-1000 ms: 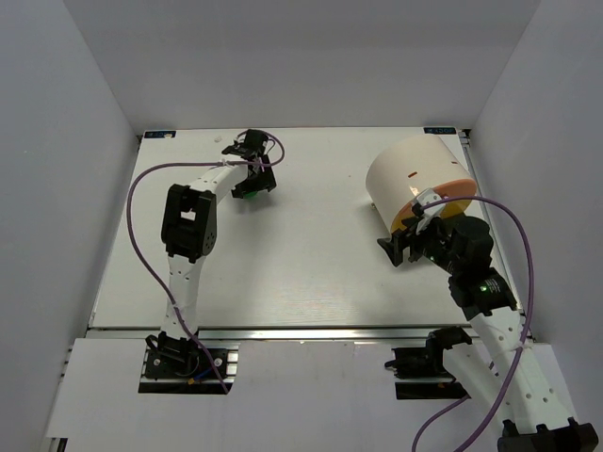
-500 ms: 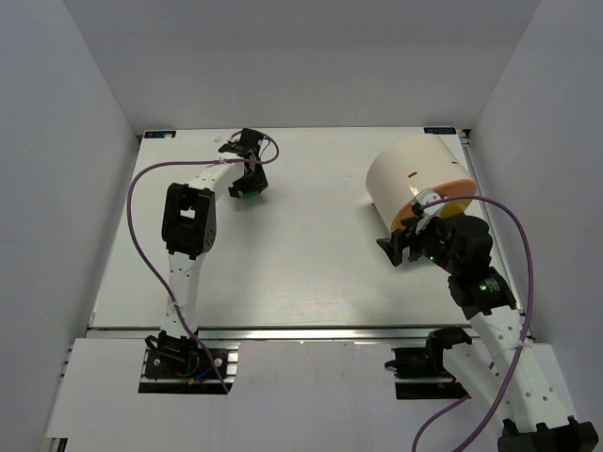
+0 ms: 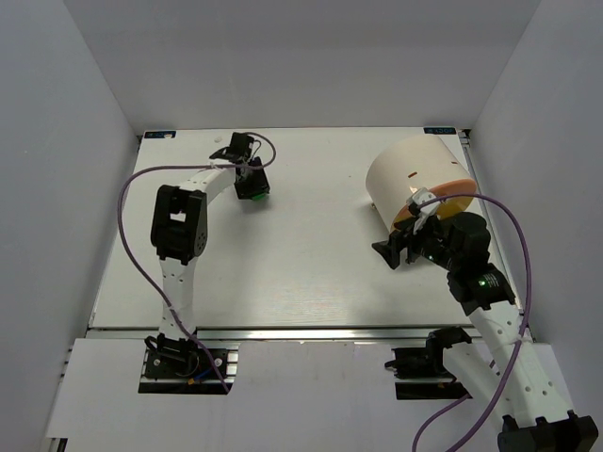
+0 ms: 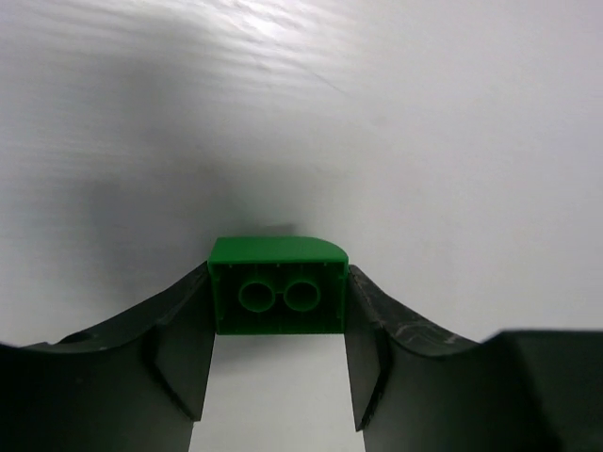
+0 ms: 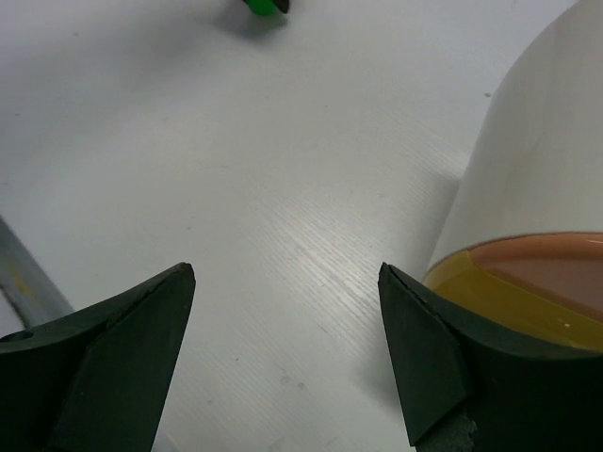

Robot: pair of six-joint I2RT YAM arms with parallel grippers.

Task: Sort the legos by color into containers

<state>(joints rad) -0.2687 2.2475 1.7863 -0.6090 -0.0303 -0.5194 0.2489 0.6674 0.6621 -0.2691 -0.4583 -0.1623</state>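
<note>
The green lego brick [image 4: 277, 268] sits squarely between the left gripper's [image 4: 278, 315] two dark fingers, its hollow underside with two round tubes turned toward the wrist camera. Both finger pads press flat against its side walls, so the jaws are drawn in to the brick's width and have hold of it. A centred, square hold like this should keep the brick from twisting when it is carried. Whether it rests on the white table [image 3: 311, 268] or has just left it, I cannot tell.

The brick lies well apart from the cream-white tub [image 3: 410, 174], far off to the tub's left in the overhead view and about as deep on the table. The tub lies on its side, its orange flat face [image 3: 450, 200] turned toward the near right. I judge this to be the pick-up step, with the carry yet to come.

The right gripper [image 5: 283, 330] hovers just beside that orange face, jaws spread wide and holding nothing, probably parked where it can tend the tub without crossing the left arm's path. No other bricks show.
</note>
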